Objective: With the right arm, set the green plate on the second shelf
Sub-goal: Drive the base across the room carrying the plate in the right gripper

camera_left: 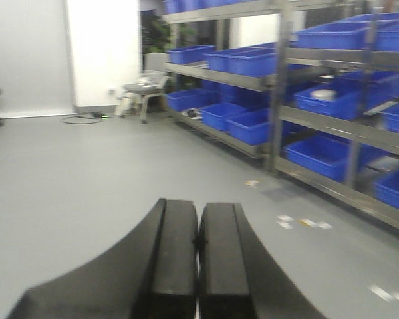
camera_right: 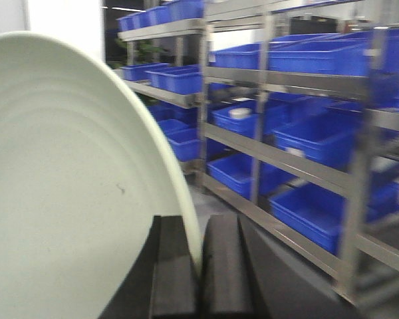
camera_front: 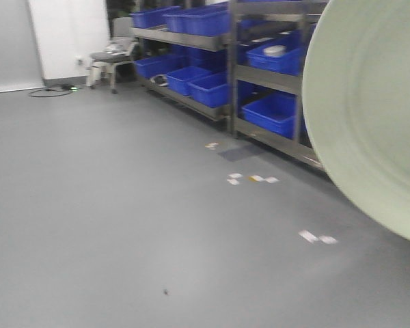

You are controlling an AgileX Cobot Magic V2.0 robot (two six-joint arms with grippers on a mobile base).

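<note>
The green plate [camera_right: 66, 199] is pale sage green with faint rings and stands on edge, filling the left of the right wrist view. My right gripper [camera_right: 198, 256] is shut on its rim, one black finger on each side. The plate also fills the right edge of the front view [camera_front: 376, 116]. My left gripper [camera_left: 198, 242] is shut and empty, held above the grey floor. The metal shelving [camera_right: 292, 83] with blue bins stands ahead and to the right of the plate.
Shelving racks [camera_front: 260, 75] hold several blue bins [camera_front: 198, 20] along the right side. A chair [camera_front: 113, 58] stands by the white wall at the far left. Paper scraps [camera_front: 249, 179] lie on the grey floor [camera_front: 109, 205].
</note>
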